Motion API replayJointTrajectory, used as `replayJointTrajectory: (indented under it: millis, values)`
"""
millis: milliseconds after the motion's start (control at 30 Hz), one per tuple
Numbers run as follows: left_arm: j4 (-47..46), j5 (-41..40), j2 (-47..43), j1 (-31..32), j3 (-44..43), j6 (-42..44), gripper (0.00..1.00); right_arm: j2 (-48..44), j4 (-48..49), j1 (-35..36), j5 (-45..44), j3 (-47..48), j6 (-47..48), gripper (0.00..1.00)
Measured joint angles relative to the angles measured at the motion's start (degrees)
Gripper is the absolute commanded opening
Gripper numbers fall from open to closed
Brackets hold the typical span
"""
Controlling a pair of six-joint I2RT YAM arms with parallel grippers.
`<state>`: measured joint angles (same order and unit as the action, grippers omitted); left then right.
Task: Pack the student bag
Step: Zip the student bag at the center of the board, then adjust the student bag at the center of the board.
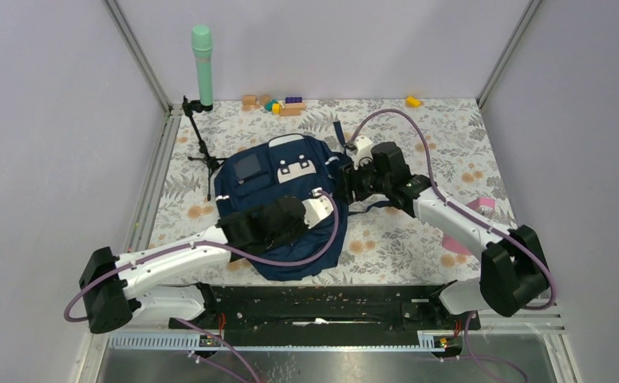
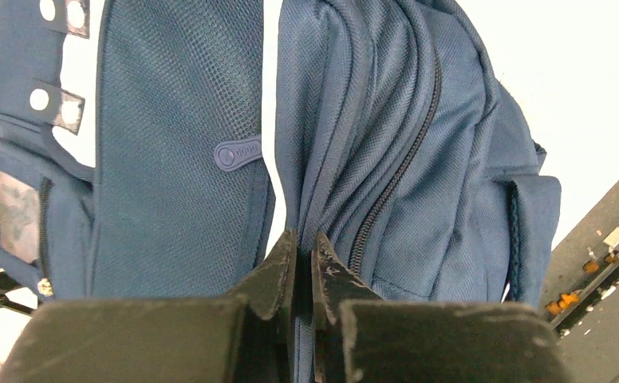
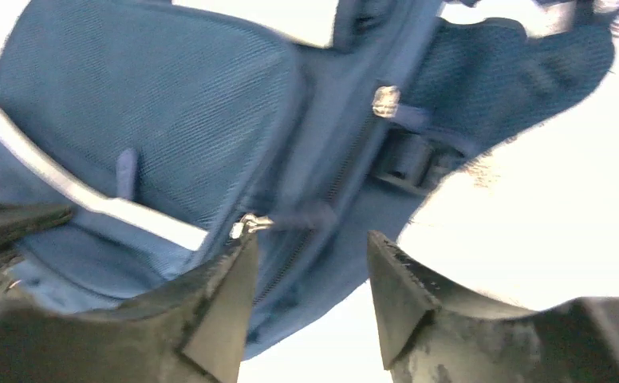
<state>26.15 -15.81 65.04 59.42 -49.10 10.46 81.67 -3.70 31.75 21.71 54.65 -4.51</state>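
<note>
The student bag [image 1: 290, 171] lies flat on the flowered counter [image 1: 450, 144], a little left of centre in the overhead view, front pockets up. Both wrist views show its zips drawn closed, so the step in hand looks like getting a compartment open; packing itself has not started.

The right fingers [image 3: 226, 295] stand released, well apart, with nothing between them. A metal zipper pull [image 3: 250, 225] sits just above the tip of the finger left of centre in that view. The next move probably calls for drawing the open fingers back to the right, away from the bag.

The left fingers [image 2: 278, 271] are clenched almost together low on the bag's side. Whether a fold of cloth is nipped between them cannot be told, though they sit right for steadying the bag.

In the overhead view the left arm reaches in from the lower left, its wrist over the bag's near half. The right arm comes from the lower right, elbow bent, forearm slanting up and left to the bag's right edge.
</note>
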Motion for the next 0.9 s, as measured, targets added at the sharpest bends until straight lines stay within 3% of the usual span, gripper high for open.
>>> replayJointTrajectory:
  millis: [233, 400, 667, 733, 833, 867, 900]
  values:
    - [2.54, -0.33, 9.51, -0.22, -7.63, -6.08, 0.00, -12.79, -1.14, -3.28, -12.15, -4.13, -1.77, 0.86]
    - [1.97, 0.90, 17.42, -2.25, -15.52, -11.50, 0.00, -22.82, -3.67, -5.77, -16.26, -7.30, -3.56, 0.89]
    - [-2.10, 6.36, 30.93, -9.44, -28.57, -17.49, 0.00, -31.12, -10.51, -10.12, -19.61, -12.09, -6.82, 0.92]
    - [-2.08, 6.69, 34.27, -10.80, -32.61, -18.18, 0.30, -32.79, -12.00, -10.40, -19.87, -12.85, -7.34, 0.93]
    - [-3.82, 7.19, 36.74, -12.00, -35.80, -17.92, 0.85, -34.21, -13.38, -10.62, -21.20, -13.16, -8.26, 0.95]
    - [-4.90, 7.21, 36.72, -12.20, -35.93, -17.64, 0.96, -34.53, -13.66, -10.71, -21.53, -13.25, -8.52, 0.95]
    - [-6.23, 7.50, 36.35, -12.33, -35.95, -17.97, 0.98, -34.86, -13.86, -10.78, -21.99, -13.40, -8.87, 0.95]
